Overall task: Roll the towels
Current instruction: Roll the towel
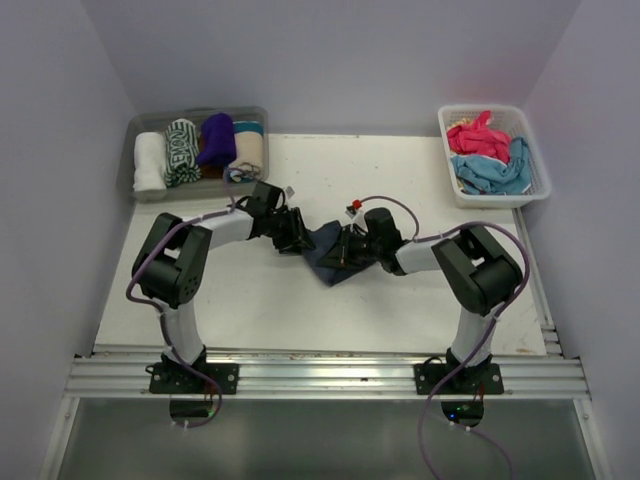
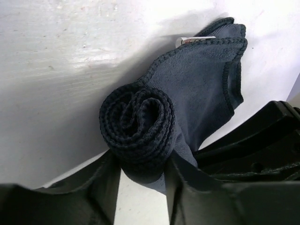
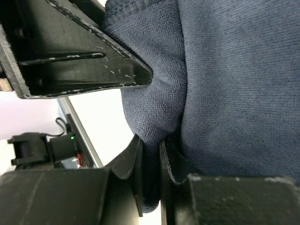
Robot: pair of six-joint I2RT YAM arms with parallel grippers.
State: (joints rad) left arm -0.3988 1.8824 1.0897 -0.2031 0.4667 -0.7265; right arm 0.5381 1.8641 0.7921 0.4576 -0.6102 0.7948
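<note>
A dark navy towel lies mid-table between my two grippers. In the left wrist view one end of it is wound into a tight roll, and my left gripper is closing on that roll, a finger on each side. The loose part spreads away toward a white cloth label tab. My right gripper is shut on a pinched fold of the same towel. Both grippers meet at the towel from left and right.
A clear tub at the back left holds several rolled towels: white, green-patterned, purple, cream. A white lattice basket at the back right holds loose pink and light blue towels.
</note>
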